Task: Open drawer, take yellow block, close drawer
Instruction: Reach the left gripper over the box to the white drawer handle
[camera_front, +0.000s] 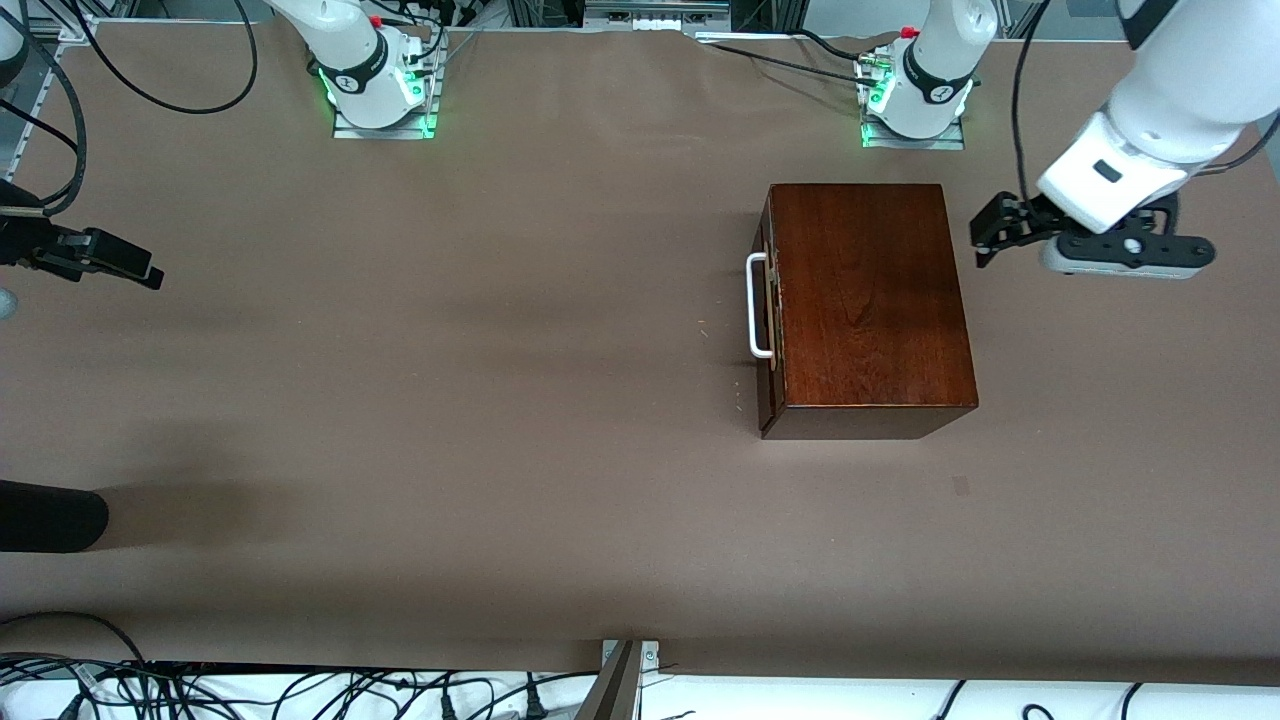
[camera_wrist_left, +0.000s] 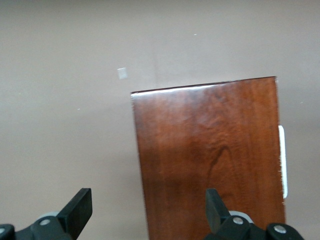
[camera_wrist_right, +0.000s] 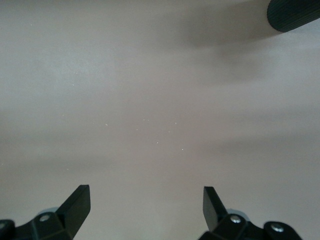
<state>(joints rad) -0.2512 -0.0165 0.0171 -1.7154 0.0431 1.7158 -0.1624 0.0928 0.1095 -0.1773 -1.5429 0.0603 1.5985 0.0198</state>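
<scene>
The box (camera_front: 868, 305) sits on the table (camera_front: 450, 400) toward the left arm's end, nearer the edge where the arm bases stand than the front camera's edge. Its drawer (camera_front: 768, 310) is pushed in flush, the front with the white handle (camera_front: 757, 305) facing the right arm's end of the table. Bare tabletop lies in front of the handle, so nothing blocks it. The yellow block cannot be seen in any view.

The left gripper (camera_front: 985, 240) hangs just beside the box, over the strip of table between the box and the left arm's end, on the side away from the handle. Its fingers (camera_wrist_left: 80, 207) are spread wide and hold nothing; its wrist view looks down on the box top.

The right gripper (camera_front: 150, 275) waits at the right arm's end of the table, well apart from the box, fingers (camera_wrist_right: 77, 205) released over bare cloth. A black cylinder (camera_front: 50, 515) pokes in over that same end, nearer the front camera. Cables (camera_front: 250, 690) lie along the front camera's edge.
</scene>
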